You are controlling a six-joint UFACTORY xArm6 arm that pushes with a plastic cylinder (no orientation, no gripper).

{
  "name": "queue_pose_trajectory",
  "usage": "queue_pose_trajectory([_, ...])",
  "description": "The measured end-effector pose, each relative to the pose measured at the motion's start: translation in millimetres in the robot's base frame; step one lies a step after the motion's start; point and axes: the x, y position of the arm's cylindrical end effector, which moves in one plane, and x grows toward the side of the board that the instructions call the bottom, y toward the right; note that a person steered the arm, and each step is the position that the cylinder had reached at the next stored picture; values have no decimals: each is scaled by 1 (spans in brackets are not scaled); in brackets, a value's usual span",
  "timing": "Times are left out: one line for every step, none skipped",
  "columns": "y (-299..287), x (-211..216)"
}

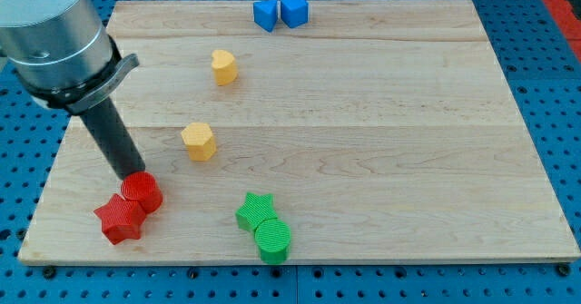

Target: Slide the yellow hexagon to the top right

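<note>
The yellow hexagon (198, 142) lies left of the board's middle. A yellow heart (223, 66) lies above it, nearer the view's top. My tip (130, 176) sits at the lower left, touching the top edge of a red cylinder (142, 193). The tip is to the left of and below the yellow hexagon, about a block's width away from it. A red star (120, 219) touches the red cylinder at its lower left.
Two blue blocks (280, 13) sit side by side at the top edge. A green star (255, 210) and a green cylinder (272, 240) touch each other near the bottom edge. The wooden board (381, 132) lies on a blue pegboard surface.
</note>
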Motion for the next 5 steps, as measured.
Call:
queue_pose_trajectory([65,-51])
queue_pose_trajectory([145,-60])
queue_pose_trajectory([225,-90])
queue_pose_trajectory([289,-169])
queue_pose_trajectory([349,-227])
